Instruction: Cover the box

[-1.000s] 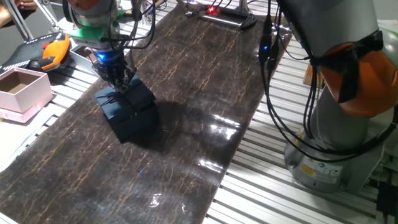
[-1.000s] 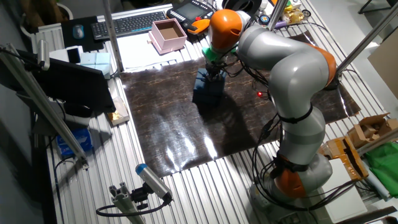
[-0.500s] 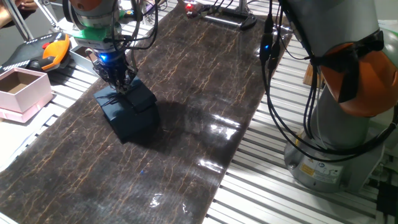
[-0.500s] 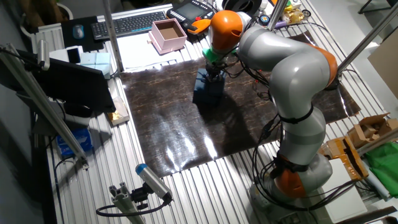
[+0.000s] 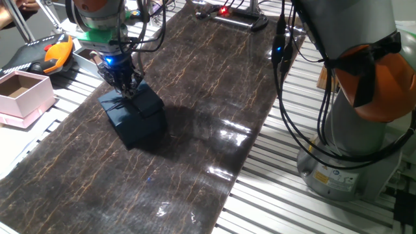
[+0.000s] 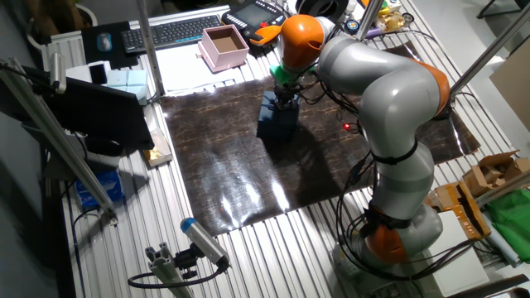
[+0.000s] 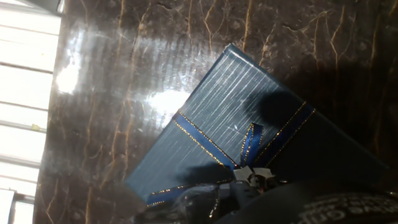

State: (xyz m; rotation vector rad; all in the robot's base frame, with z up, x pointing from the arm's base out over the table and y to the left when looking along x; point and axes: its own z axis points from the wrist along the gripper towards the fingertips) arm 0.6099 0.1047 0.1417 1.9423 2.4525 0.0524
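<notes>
One navy box [image 5: 133, 116] on dark worktop [image 5: 195, 130], lid [image 7: 249, 124] seated; no visible shift over last second. Pincer [image 5: 122, 83] at bow [image 7: 250, 149], grip unclear. Covering seemingly done.

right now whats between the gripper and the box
Only the lid, bow up. The gripper sits right on it, and it already rests on the box; no gap shows in either fixed view.

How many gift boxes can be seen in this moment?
2. The dark navy-blue cardboard box, lid on, stands on the dark marbled mat under the gripper. The open pale pink box sits beyond the mat near the keyboard. Others may be hidden.
</notes>
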